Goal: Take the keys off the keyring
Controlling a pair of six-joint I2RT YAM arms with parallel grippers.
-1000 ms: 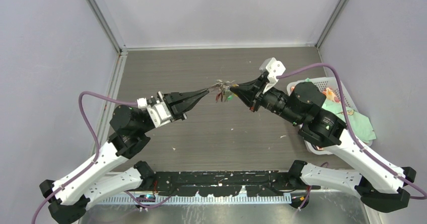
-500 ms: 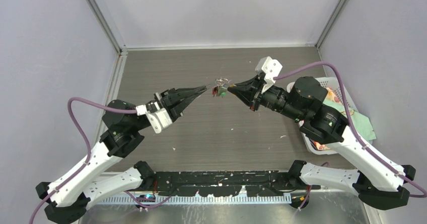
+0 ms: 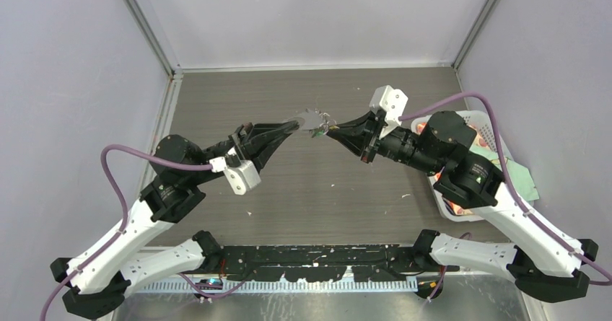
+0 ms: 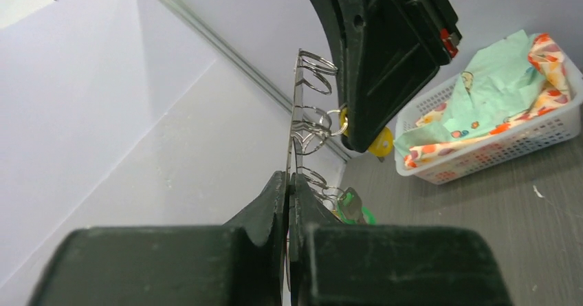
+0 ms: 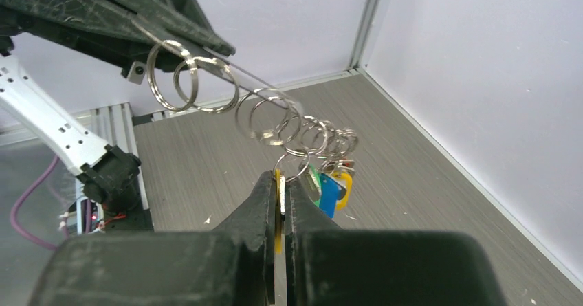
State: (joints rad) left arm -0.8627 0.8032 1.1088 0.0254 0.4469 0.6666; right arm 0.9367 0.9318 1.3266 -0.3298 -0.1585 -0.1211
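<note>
The keyring is a flat silvery plate held in the air between both grippers. My left gripper is shut on one end of it. In the left wrist view the plate is edge-on, rising from my shut left gripper, with several split rings hanging off it. My right gripper is shut on a yellow-headed key that hangs from one ring. Green, blue and another yellow key dangle beside my right gripper. The green key also shows in the left wrist view.
A white basket with patterned cloths stands at the right, partly under my right arm, and shows in the left wrist view. Grey walls enclose the wooden table on three sides. A black rail runs along the near edge.
My left wrist has rolled and its arm shifted, turning the keyring so its flat face shows from above. My right gripper has stayed at the keys, barely moving.
</note>
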